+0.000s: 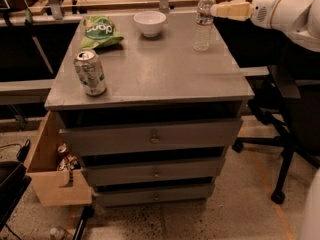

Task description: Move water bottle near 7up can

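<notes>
The water bottle (203, 22), clear and ribbed with a white cap, stands upright at the far right corner of the grey cabinet top (155, 69). The 7up can (90, 72), silver and green, stands upright near the front left edge. My gripper (216, 9) comes in from the right at the height of the bottle's neck, its pale fingers touching or just short of the bottle's right side. The white arm (287, 9) stretches off the right edge.
A green chip bag (100, 31) lies at the far left and a white bowl (150, 23) at the far middle. The cabinet has three drawers (152, 136). A cardboard box (52, 166) stands at its lower left, an office chair (285, 124) to the right.
</notes>
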Robot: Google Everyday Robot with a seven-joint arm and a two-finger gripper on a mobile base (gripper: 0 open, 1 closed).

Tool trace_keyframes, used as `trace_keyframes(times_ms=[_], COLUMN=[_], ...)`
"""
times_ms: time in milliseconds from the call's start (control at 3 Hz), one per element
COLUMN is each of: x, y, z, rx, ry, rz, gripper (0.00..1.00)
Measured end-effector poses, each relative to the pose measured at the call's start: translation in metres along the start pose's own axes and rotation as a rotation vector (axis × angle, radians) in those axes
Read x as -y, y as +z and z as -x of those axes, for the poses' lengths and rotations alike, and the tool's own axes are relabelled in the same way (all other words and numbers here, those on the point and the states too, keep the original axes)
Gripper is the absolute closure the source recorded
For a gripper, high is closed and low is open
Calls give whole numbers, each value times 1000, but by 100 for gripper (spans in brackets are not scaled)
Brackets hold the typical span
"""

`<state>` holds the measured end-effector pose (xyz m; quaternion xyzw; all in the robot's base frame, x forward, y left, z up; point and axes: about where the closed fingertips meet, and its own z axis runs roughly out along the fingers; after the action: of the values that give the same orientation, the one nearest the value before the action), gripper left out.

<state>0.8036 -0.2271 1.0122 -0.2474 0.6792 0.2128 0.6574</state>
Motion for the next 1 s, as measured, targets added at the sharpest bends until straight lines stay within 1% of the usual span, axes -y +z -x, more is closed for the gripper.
trace_keyframes(times_ms=[333, 667, 1000], x=[1, -1, -6], y=[41, 70, 90], z=[-21, -33, -45], rx=[-2, -11, -25], ry=[34, 46, 55], rz=[59, 105, 134], gripper=[0, 0, 16])
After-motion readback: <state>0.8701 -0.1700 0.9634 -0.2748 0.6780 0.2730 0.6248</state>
